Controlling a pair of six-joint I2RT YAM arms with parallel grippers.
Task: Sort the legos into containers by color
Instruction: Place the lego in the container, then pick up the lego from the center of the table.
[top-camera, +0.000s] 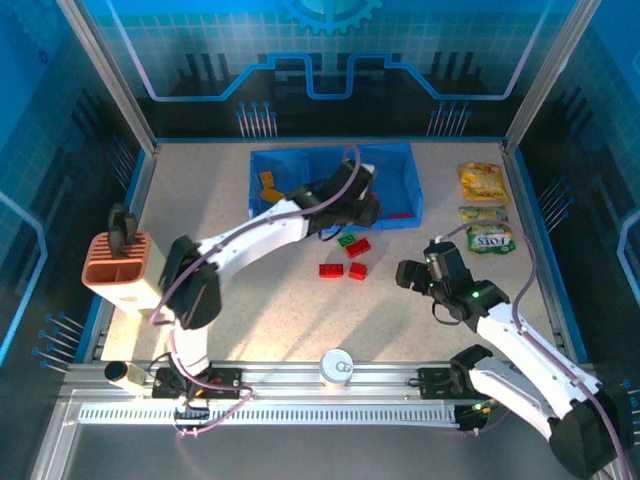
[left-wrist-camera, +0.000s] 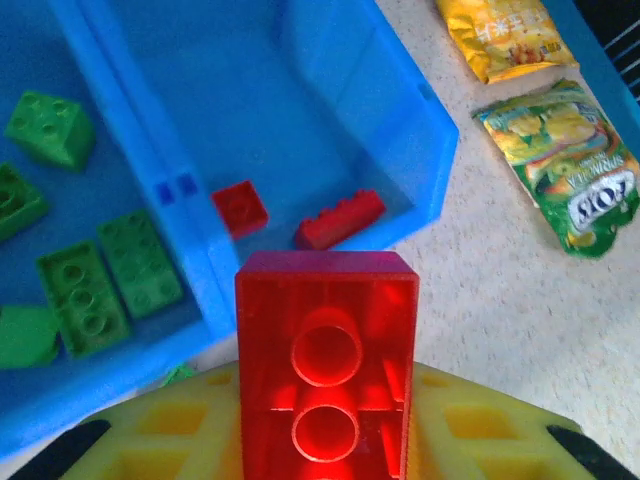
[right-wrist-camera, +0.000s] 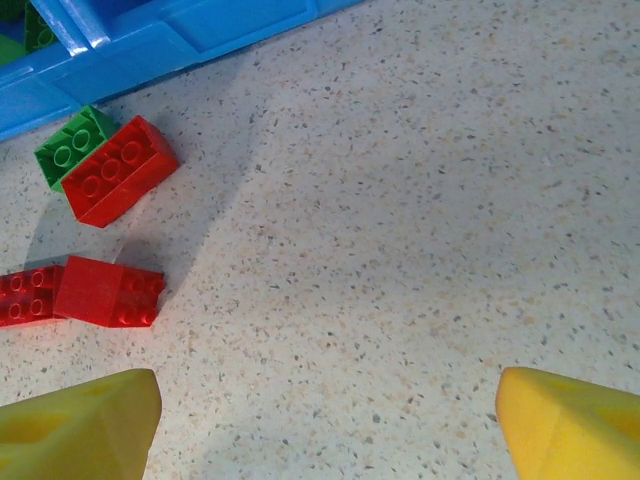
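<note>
My left gripper (top-camera: 366, 206) hangs over the near rim of the blue tray (top-camera: 415, 180), shut on a red lego (left-wrist-camera: 325, 350) held upright between its yellow fingers (left-wrist-camera: 480, 425). Below it, the right compartment (left-wrist-camera: 330, 110) holds two red legos (left-wrist-camera: 240, 208). The middle compartment holds several green legos (left-wrist-camera: 85, 295), and yellow-orange ones (top-camera: 270, 187) lie in the left compartment. On the table in front of the tray lie a green lego (right-wrist-camera: 72, 148) and three red legos (right-wrist-camera: 120, 170). My right gripper (right-wrist-camera: 320, 430) is open above bare table to their right.
Snack packets (top-camera: 482, 180) lie at the right side of the table. A salmon-pink slotted holder (top-camera: 118, 265) stands at the left. A metal can (top-camera: 337, 367) sits at the near edge between the arm bases.
</note>
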